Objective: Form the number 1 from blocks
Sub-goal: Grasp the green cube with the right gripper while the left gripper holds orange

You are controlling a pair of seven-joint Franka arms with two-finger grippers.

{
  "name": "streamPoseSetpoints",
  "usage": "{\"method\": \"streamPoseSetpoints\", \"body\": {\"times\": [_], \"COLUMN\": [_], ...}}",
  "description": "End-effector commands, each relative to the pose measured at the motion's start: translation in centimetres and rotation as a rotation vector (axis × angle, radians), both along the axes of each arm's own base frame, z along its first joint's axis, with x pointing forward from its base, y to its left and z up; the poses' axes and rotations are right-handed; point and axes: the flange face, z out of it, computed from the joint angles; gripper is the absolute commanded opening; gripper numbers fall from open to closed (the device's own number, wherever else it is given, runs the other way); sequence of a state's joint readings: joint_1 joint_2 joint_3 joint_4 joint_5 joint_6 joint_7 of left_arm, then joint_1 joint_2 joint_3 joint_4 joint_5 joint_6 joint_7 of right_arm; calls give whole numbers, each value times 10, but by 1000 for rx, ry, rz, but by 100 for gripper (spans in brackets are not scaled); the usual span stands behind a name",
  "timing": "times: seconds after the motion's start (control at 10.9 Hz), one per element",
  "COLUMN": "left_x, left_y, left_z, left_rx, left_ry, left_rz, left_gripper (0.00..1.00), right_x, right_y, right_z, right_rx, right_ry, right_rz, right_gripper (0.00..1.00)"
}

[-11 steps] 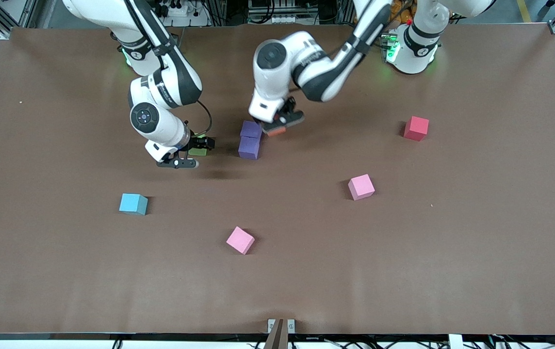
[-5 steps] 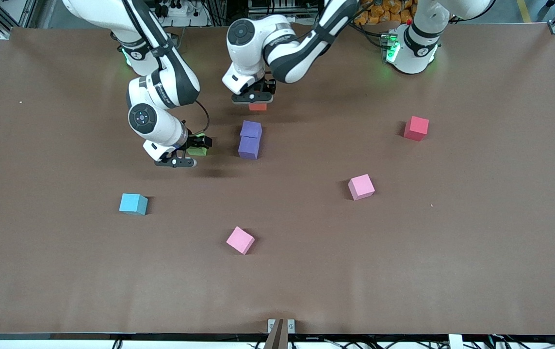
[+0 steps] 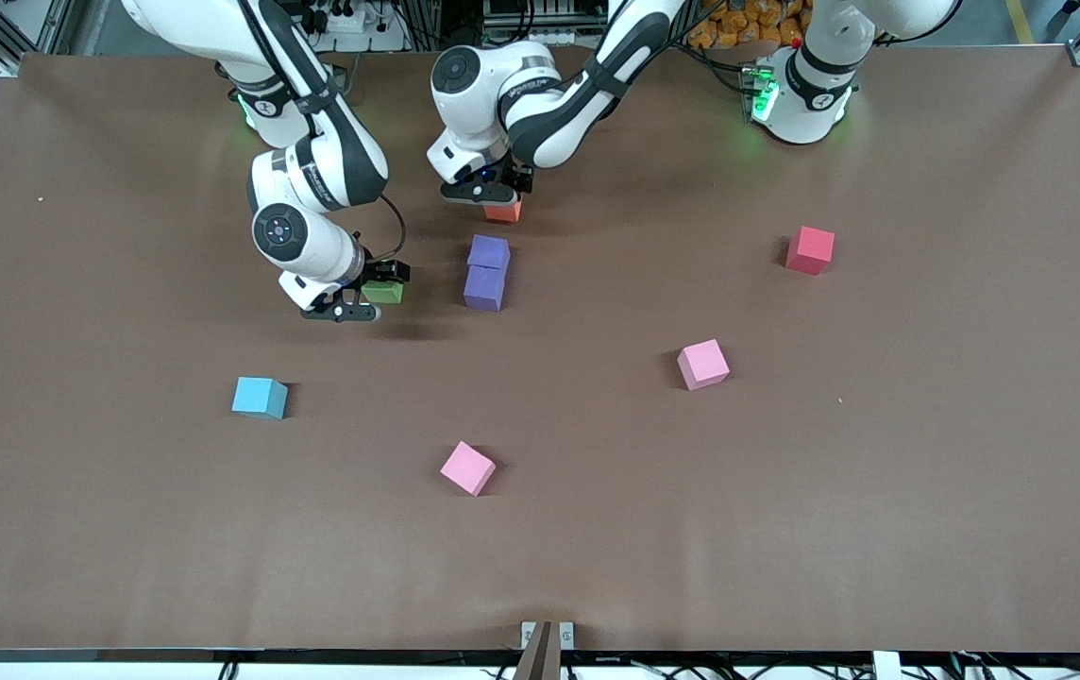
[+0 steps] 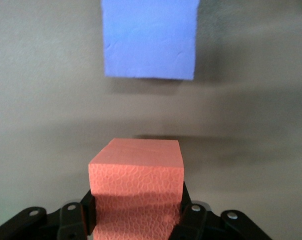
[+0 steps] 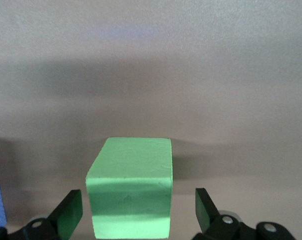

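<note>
My left gripper point(image 3: 500, 202) is shut on the orange block point(image 3: 504, 213), low over the table just past the two purple blocks point(image 3: 488, 251) point(image 3: 485, 288), which touch in a short column. In the left wrist view the orange block point(image 4: 136, 170) sits clamped between the fingers point(image 4: 87, 212), with a purple block point(image 4: 150, 37) ahead. My right gripper point(image 3: 379, 292) is open around the green block point(image 3: 383, 293), toward the right arm's end from the purple pair. In the right wrist view the green block point(image 5: 131, 190) rests on the table with gaps to both fingers point(image 5: 71, 212).
Loose on the table point(image 3: 785, 519) nearer the front camera are a cyan block point(image 3: 260, 398), a pink block point(image 3: 467, 468) and another pink block point(image 3: 702, 365). A red block point(image 3: 810, 250) lies toward the left arm's end.
My left gripper carried the orange block from beside the purple blocks to a spot farther from the camera, then lowered. The right gripper barely shifted at the green block.
</note>
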State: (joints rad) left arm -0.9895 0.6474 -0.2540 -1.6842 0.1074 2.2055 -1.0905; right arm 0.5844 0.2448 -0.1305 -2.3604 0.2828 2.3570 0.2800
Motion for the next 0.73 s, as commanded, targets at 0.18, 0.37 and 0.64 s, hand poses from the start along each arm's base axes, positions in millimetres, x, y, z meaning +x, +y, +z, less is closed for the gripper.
{"method": "streamPoseSetpoints", "body": {"times": [0.18, 0.37, 0.64], "left_x": [16, 21, 32], "left_y": [-9, -6, -10], "left_z": [-14, -15, -8], "left_rx": [11, 15, -1], "left_ry": [-12, -21, -34], "left_rz": [-27, -24, -12], "left_gripper": [0, 0, 0], "right_x": [-3, 0, 8], "right_y": [-4, -4, -1], "right_z": [-16, -21, -13], "right_rx": [1, -1, 9], "right_ry": [18, 2, -17], "right_rz": [-9, -18, -24], "right_gripper": [78, 68, 61]}}
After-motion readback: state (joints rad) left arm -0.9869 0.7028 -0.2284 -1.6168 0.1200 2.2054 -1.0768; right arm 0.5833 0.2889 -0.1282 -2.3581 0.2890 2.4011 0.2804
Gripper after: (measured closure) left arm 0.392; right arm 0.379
